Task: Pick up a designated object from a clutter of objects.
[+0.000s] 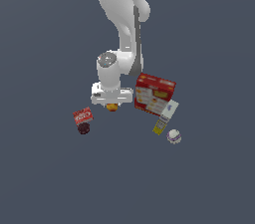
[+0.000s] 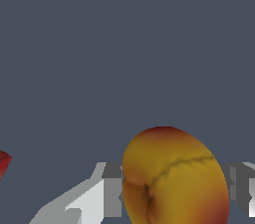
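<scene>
Exterior view: the gripper (image 1: pixel 112 102) sits low over the fruit (image 1: pixel 112 107), between the packet (image 1: pixel 82 115) and the red box (image 1: pixel 155 93). Wrist view: fingers (image 2: pixel 99 193) flank the fruit (image 2: pixel 174 178); contact is unclear, so squeeze centred before lifting straight.

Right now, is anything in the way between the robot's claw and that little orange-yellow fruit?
Nothing visible is. In the wrist view the fruit already sits between the two fingers, with no other item there. In the exterior view the gripper is right over it; the red box stands apart, toward that view's right.
</scene>
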{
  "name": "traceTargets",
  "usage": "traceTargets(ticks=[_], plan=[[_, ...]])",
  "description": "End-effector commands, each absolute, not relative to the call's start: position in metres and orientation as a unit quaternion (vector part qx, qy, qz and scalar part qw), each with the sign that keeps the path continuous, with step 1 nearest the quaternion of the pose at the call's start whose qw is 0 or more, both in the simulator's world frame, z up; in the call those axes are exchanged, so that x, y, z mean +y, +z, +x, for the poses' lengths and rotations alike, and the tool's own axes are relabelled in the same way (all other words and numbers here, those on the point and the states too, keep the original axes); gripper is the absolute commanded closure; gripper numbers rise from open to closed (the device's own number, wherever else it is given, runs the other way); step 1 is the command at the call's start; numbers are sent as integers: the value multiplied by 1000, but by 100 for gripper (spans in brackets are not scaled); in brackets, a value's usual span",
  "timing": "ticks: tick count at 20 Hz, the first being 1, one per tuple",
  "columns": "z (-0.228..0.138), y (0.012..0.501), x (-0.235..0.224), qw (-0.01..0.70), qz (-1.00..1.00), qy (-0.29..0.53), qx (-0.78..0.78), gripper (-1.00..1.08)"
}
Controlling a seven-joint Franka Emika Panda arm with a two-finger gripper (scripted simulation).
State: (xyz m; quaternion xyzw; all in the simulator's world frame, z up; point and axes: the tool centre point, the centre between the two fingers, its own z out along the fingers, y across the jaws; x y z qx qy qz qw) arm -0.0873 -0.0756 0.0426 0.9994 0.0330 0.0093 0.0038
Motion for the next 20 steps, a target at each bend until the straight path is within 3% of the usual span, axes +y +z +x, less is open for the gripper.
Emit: traceTargets(ticks=[1, 20], plan=[[-93, 35, -64, 0, 999, 0, 44, 108], [-89, 68, -61, 4, 999, 12, 34, 108]])
